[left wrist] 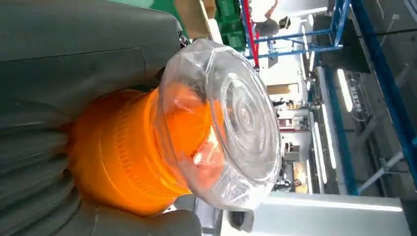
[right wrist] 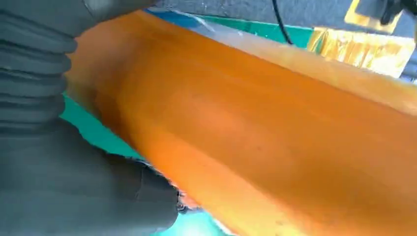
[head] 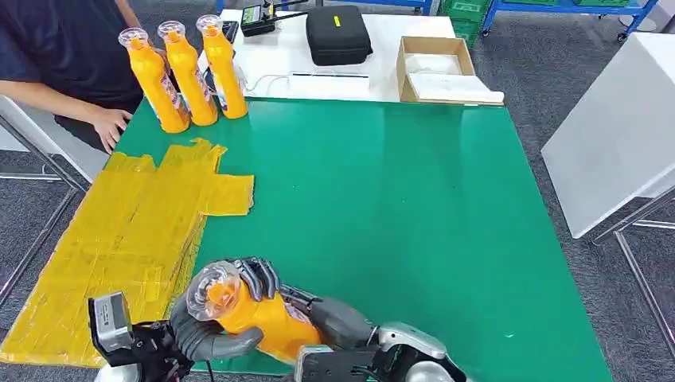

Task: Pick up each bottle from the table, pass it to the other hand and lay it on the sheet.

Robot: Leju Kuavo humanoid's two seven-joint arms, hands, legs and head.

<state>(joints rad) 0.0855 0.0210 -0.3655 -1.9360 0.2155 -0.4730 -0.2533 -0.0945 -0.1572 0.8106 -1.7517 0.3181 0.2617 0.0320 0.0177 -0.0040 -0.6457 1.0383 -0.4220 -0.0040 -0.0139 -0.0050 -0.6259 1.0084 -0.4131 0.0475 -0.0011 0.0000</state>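
Observation:
An orange bottle [head: 267, 318] with a clear cap [left wrist: 231, 123] lies tilted above the table's near edge, cap toward the yellow sheet [head: 119, 239]. My left hand [head: 211, 334] wraps its neck just below the cap, and the left wrist view shows the hand [left wrist: 74, 59] closed around the orange neck. My right hand [head: 338, 322] is open at the bottle's body [right wrist: 270, 132], with the hand [right wrist: 59, 172] pressed against it. Three more orange bottles [head: 189, 73] stand upright at the far left corner of the green table [head: 398, 223].
A person stands at the far left with a hand [head: 107, 127] on the table's edge near the upright bottles. Behind the green table are a black case [head: 338, 34] and a cardboard box [head: 442, 70]. A white table [head: 621, 119] stands at the right.

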